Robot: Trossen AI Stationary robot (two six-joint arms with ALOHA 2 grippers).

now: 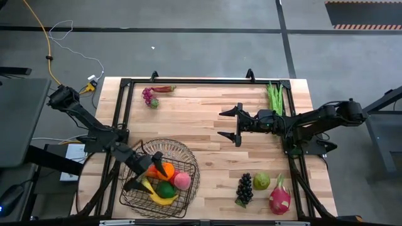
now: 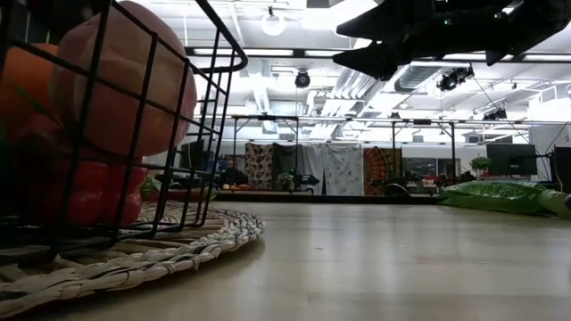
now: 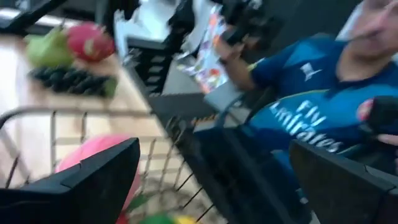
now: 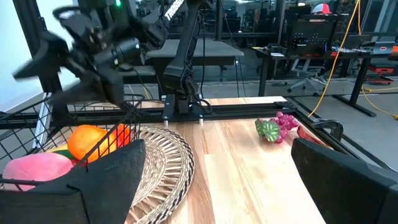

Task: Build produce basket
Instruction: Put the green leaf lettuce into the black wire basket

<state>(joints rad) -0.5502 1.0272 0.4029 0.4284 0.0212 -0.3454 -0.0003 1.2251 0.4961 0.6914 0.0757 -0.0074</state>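
Observation:
The dark wire basket stands on a woven mat at the table's near left. In it lie an orange, a pink peach, a green lime and a yellow banana. My left gripper hovers open over the basket with nothing between its fingers. My right gripper hangs open above the table's middle, pointing toward the left edge. On the table lie purple grapes, green beans, dark grapes, a green pear and a pink dragon fruit.
A black frame runs along the table's far, left and right edges. Bare wood lies between the basket and the fruit at the near right. A person in a blue shirt sits beyond the table's near edge.

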